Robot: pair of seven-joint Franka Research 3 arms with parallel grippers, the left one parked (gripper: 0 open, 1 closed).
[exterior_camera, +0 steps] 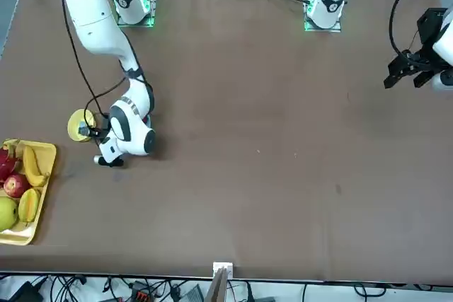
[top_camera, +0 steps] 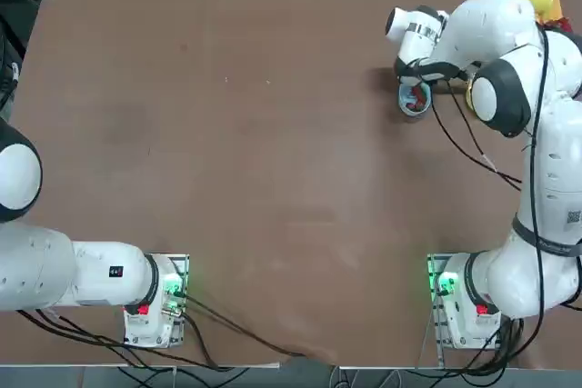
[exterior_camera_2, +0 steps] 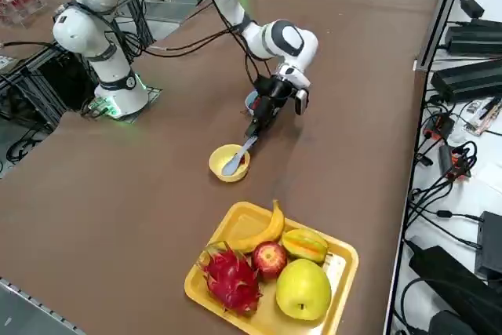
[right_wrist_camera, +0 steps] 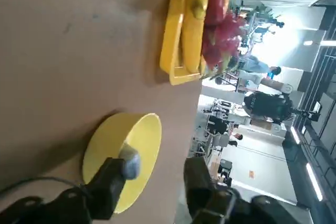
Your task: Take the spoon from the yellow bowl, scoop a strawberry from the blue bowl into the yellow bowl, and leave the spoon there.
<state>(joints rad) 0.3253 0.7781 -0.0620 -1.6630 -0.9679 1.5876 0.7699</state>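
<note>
The yellow bowl (exterior_camera_2: 228, 163) stands between the fruit tray and my right gripper (exterior_camera_2: 256, 126). The pale spoon (exterior_camera_2: 238, 157) lies with its scoop in that bowl. Its handle leans over the rim toward my fingers. In the wrist view the fingers stand apart over the yellow bowl (right_wrist_camera: 112, 146), and the spoon's grey handle end (right_wrist_camera: 129, 164) rests against one fingertip, ungripped. My right gripper (right_wrist_camera: 153, 169) is open. The blue bowl (top_camera: 415, 100) holds red strawberries (top_camera: 418, 95) just beyond the wrist, partly hidden by the hand in the side view.
A rectangular yellow tray (exterior_camera_2: 339, 272) with a banana, apple, dragon fruit and other fruit sits close to the yellow bowl near the table corner. Cables hang from my right arm over the blue bowl. The table edge runs near the tray.
</note>
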